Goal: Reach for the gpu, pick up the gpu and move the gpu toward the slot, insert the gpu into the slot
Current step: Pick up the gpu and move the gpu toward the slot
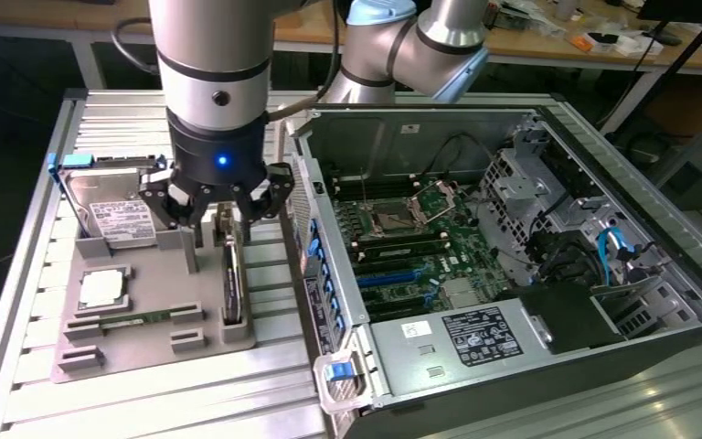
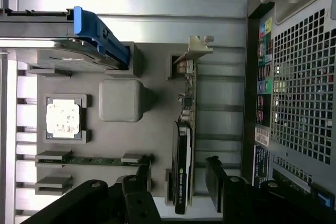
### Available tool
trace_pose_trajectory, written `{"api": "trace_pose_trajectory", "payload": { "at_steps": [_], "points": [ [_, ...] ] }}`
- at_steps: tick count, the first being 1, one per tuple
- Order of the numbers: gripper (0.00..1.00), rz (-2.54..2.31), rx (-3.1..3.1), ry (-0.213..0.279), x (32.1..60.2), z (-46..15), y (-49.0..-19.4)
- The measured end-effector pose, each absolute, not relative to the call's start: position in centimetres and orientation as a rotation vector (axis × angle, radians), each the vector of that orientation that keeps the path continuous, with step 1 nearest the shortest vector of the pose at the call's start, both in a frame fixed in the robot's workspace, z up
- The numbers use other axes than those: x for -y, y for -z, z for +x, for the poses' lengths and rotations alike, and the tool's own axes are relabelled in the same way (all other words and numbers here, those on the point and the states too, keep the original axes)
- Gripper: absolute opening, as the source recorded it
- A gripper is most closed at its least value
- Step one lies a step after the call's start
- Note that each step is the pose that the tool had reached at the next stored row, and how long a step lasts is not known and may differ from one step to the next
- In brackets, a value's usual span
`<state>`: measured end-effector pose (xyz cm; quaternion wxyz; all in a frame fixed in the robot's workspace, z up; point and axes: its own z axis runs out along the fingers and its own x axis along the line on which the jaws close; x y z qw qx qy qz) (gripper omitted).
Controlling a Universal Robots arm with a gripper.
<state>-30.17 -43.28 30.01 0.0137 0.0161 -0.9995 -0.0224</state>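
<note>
Your gripper [image 1: 222, 218] hangs over the grey moulded holder tray [image 1: 132, 352] with its black fingers [image 2: 140, 182] spread wide, one on each side of the gpu [image 1: 231, 285], the thin dark circuit card with a silver metal bracket at one end. They grip nothing, and the wrist view shows a gap between each finger and the card. The gpu stands on edge in the tray, along the side nearest the open silver computer case [image 1: 412, 137]. Inside that case, on the green motherboard, lies the long narrow blue plastic slot [image 1: 390, 273], well apart from the card. A boxy silver hard drive with a white label [image 1: 120, 218] leans at the tray's far end. Tray and case share a ribbed aluminium table [image 1: 205, 393]. Cluttered wooden workbenches [image 1: 547, 48] stand behind.
</note>
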Motion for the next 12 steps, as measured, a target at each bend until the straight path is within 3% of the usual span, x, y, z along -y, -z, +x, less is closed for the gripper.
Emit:
{"api": "trace_pose_trajectory", "payload": {
  "at_steps": [12],
  "points": [
    [0.54, 0.050, 3.113, 0.070, 43.8, -29.6, -27.7]
  ]
}}
